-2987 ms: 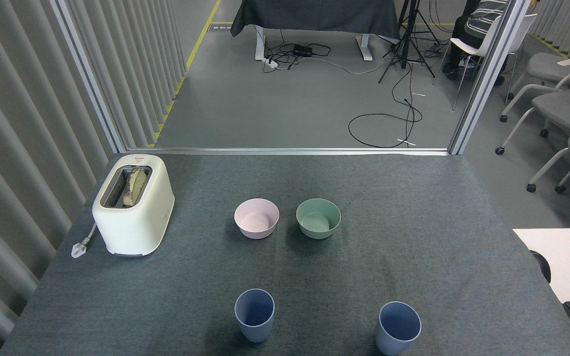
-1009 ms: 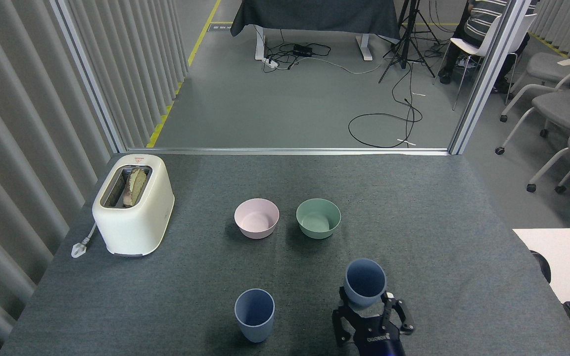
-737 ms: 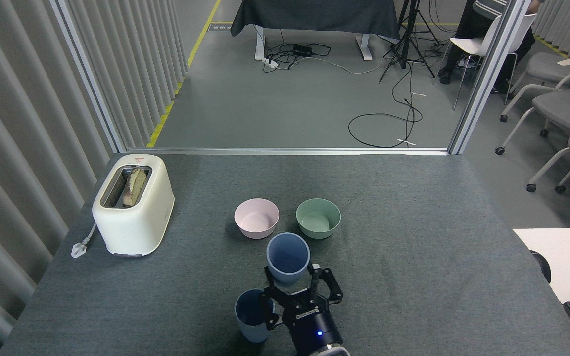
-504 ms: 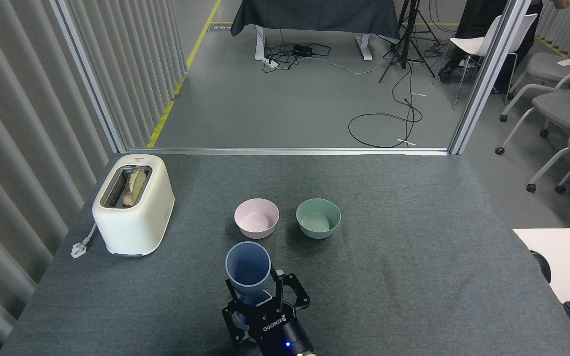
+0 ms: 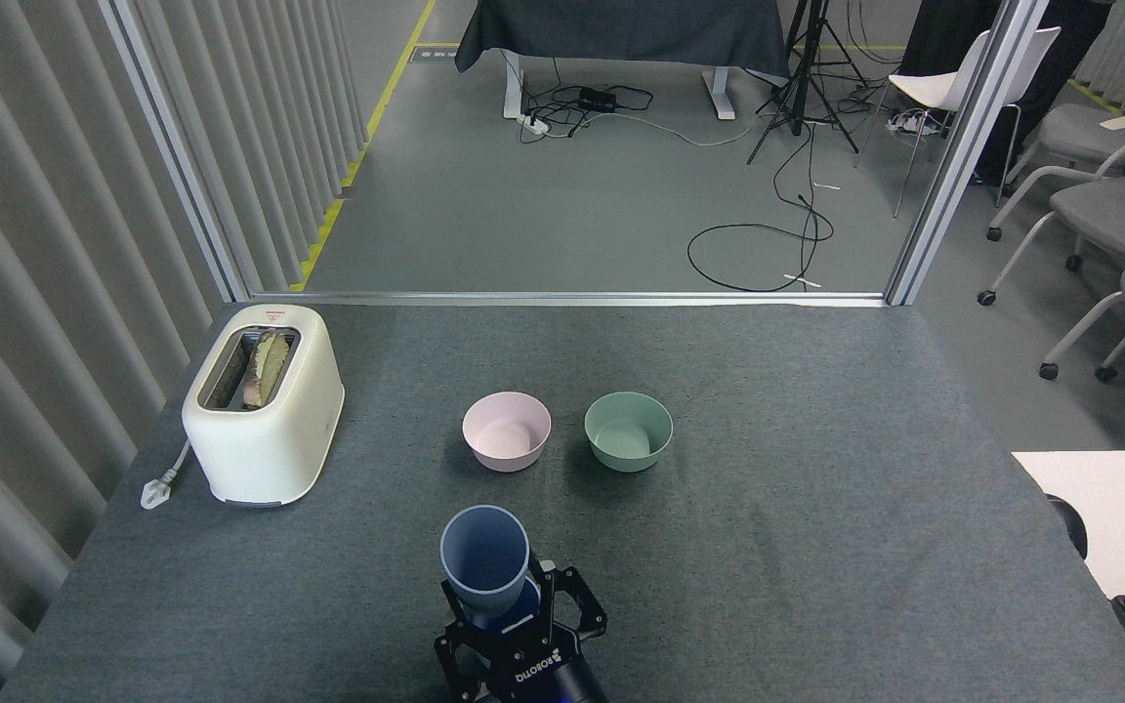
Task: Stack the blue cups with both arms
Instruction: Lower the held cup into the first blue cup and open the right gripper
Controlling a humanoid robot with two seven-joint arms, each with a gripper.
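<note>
On the grey table [image 5: 816, 488] stand two bowls, a pale pink bowl [image 5: 507, 432] and a mint green bowl [image 5: 628, 431] side by side, one cream toaster [image 5: 263, 402] far left with bread in its slot, and two blue cups at the near edge. One blue cup [image 5: 484, 568] is held upright with its mouth open upward, and only a sliver of the second cup's rim [image 5: 523, 622] shows directly beneath it, so how deep the upper one sits cannot be told. The right gripper [image 5: 514, 625] comes up from the near edge with its fingers [image 5: 572, 610] clamped on the lower body of the upper cup; the left arm is out of view.
</note>
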